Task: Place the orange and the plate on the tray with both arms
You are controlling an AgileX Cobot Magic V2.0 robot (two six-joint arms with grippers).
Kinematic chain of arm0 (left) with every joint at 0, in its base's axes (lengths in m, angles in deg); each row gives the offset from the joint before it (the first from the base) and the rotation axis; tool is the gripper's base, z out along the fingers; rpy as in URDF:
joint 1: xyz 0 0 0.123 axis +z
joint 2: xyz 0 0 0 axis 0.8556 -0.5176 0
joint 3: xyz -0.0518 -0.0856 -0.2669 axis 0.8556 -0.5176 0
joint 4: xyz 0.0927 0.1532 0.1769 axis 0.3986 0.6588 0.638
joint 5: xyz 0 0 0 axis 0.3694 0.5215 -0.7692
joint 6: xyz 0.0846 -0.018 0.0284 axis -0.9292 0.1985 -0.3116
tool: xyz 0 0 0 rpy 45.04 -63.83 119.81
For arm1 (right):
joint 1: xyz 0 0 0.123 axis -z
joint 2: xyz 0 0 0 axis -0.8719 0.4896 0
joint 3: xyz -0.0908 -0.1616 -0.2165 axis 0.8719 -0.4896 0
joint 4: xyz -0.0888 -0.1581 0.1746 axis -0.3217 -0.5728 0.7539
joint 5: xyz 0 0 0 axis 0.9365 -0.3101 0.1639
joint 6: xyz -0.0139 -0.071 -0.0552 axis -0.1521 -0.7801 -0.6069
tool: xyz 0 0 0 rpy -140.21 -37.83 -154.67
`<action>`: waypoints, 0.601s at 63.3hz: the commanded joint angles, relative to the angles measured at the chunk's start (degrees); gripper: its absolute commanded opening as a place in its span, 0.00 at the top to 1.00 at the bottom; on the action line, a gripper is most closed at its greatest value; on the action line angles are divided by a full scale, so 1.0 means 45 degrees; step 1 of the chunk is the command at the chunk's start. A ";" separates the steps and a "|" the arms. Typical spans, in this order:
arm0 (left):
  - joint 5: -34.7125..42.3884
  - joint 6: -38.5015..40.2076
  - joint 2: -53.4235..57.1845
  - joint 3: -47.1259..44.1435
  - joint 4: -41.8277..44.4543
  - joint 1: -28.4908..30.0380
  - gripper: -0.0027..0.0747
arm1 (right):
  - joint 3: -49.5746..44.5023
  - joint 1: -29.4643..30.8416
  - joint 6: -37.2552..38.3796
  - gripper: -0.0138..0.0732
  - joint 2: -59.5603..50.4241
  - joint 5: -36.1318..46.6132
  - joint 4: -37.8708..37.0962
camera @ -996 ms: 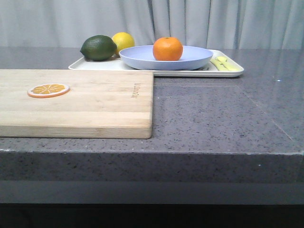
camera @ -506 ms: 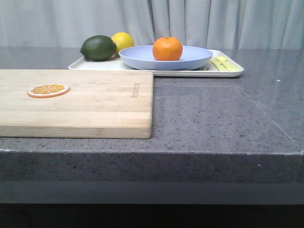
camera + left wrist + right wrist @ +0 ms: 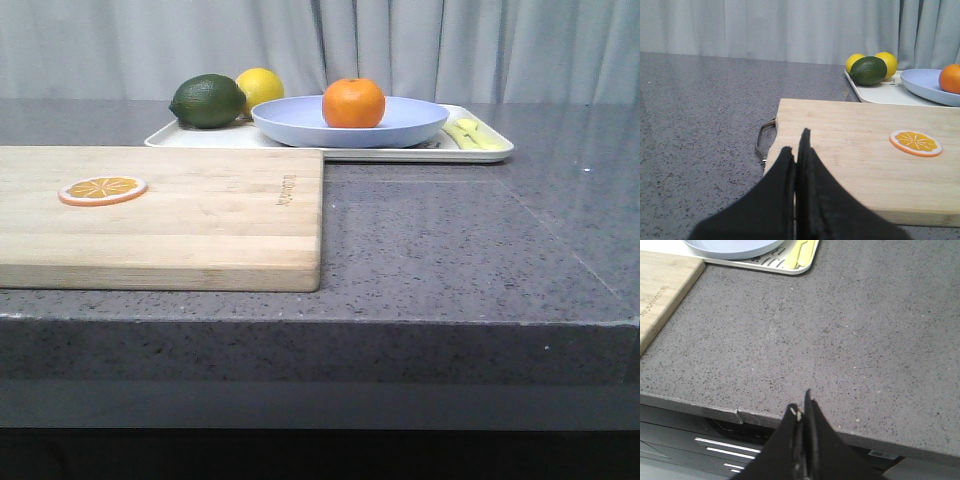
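The orange sits in the lavender-blue plate, which rests on the off-white tray at the back of the table. Orange, plate and tray also show in the left wrist view. The right wrist view shows the plate's edge and the tray's corner. My left gripper is shut and empty, above the near left end of the wooden board. My right gripper is shut and empty, at the table's front edge. Neither gripper shows in the front view.
A wooden cutting board with an orange slice disc lies front left; its metal handle sticks out. A dark green avocado, a lemon and yellow-green cutlery lie on the tray. A curtain hangs behind.
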 commanded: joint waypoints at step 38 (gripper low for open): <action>0.0898 0.0106 0.0221 -0.0340 -0.0124 0.0020 0.99 | -0.2913 0.0072 -0.0151 0.92 -0.1274 0.6489 -0.0724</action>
